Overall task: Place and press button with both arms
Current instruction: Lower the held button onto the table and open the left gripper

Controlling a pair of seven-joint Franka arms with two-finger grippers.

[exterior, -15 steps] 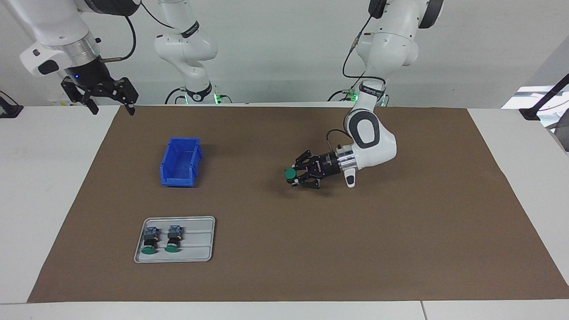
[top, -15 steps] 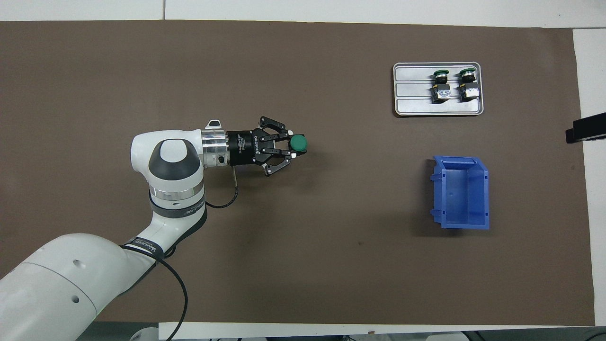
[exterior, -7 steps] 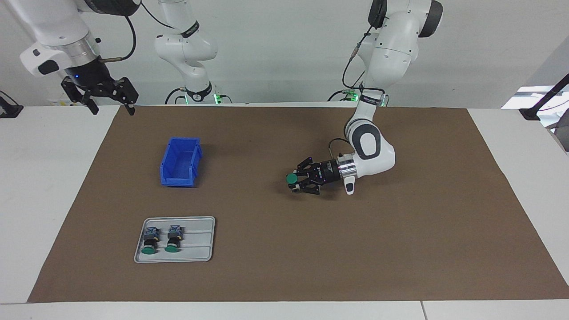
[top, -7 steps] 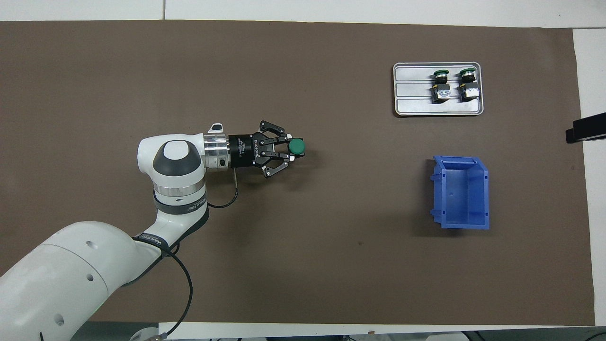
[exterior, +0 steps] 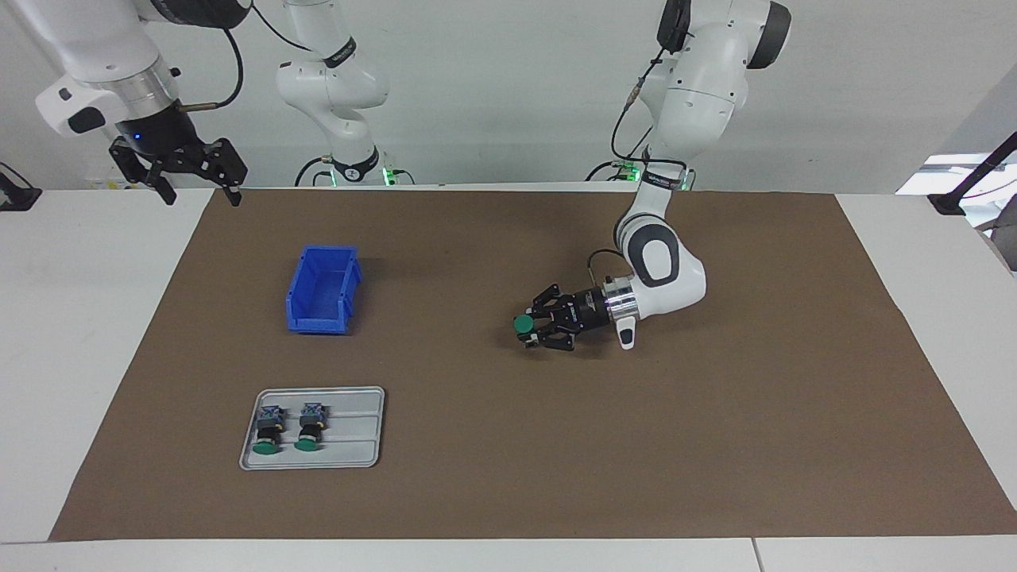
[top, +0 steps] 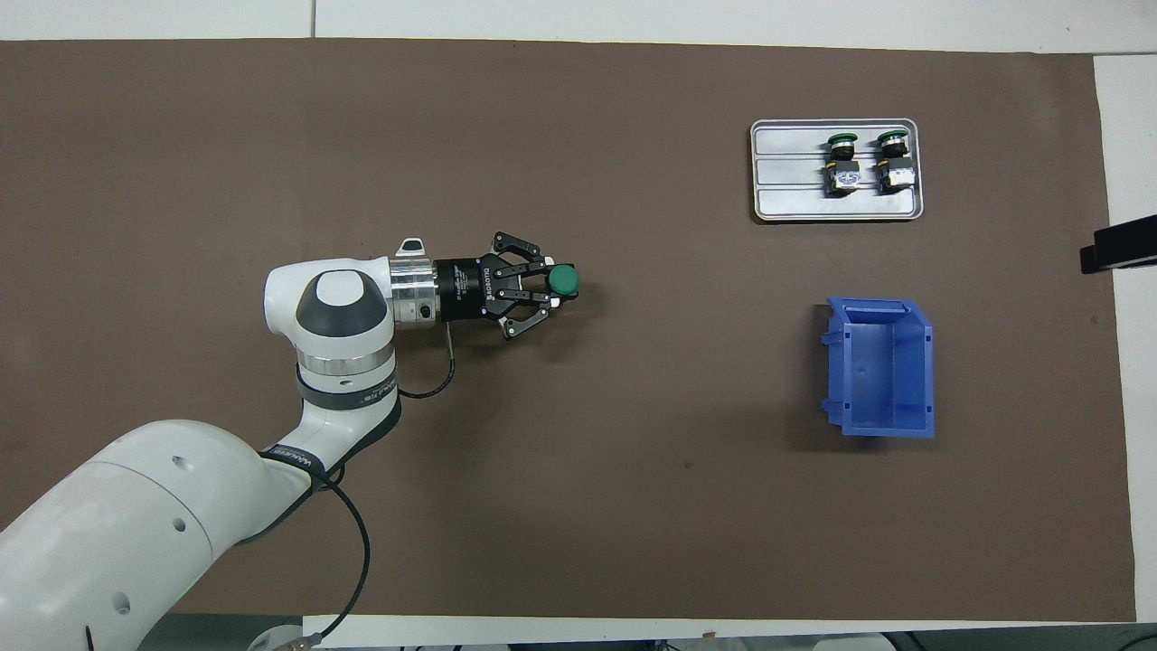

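**benchrat:** Where's the button at right now? Can't work out your setup.

**me:** I've got the button [exterior: 522, 323] clamped in the left gripper [exterior: 531, 327], low over the brown mat [exterior: 715, 445] around the middle of the table [exterior: 79, 318]. The wrist is turned sideways, so the gripper lies nearly level and the green cap faces up at the tips of the jaws. The fingers are closed on the black body, not the cap. I can't tell from either camera whether it's touching the mat or just hanging above it.

**benchrat:** Why hold it from the side?

**me:** My guess: gripping the body leaves the cap free, and facing it up gives the other arm a straight push once it's set down or braced.

**benchrat:** And the other arm?

**me:** The right gripper [exterior: 199, 191] is waiting up high over the table edge at its own end, jaws spread wide and holding nothing. It has a long way to come.

**benchrat:** What else is on there?

**me:** A grey tray [top: 836, 206] with two spare buttons [top: 862, 163] lying side by side, caps pointing away from the robots. A blue bin [top: 881, 429] sits beside the tray, nearer to the robots, with nothing in it. Both are toward the right arm's end, well apart from the held button.
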